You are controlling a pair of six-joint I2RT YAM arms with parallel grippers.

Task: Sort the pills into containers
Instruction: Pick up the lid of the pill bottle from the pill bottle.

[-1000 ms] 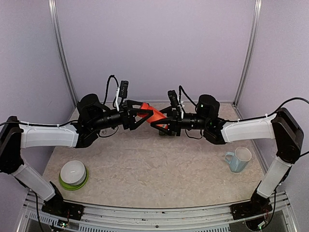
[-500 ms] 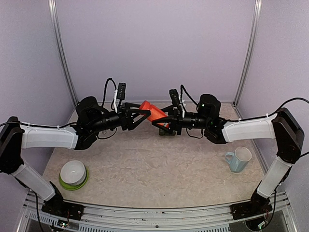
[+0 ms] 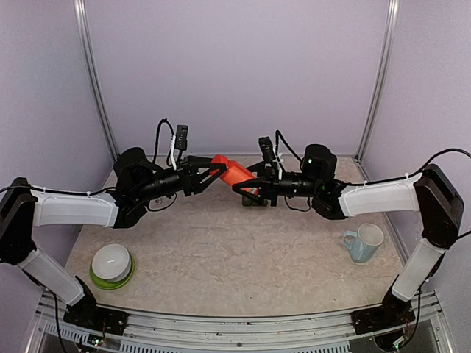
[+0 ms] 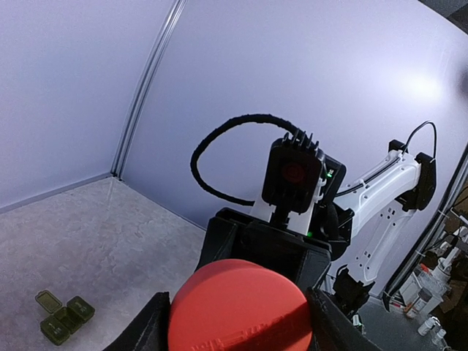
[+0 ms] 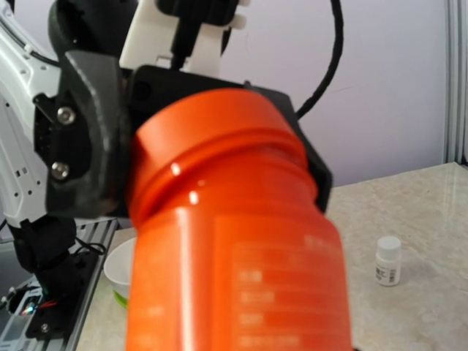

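My right end effector (image 3: 246,184) gripped the bottle (image 3: 235,172) in mid-air; the left end effector (image 3: 212,172) pinched its cap (image 4: 240,307) (snug, as far as I could see). The containers (image 4: 64,316) lay on the desk (image 3: 243,257) beneath them.

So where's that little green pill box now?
The pill box sits on the table near the back, just below the right gripper from above; lower left in the left wrist view.
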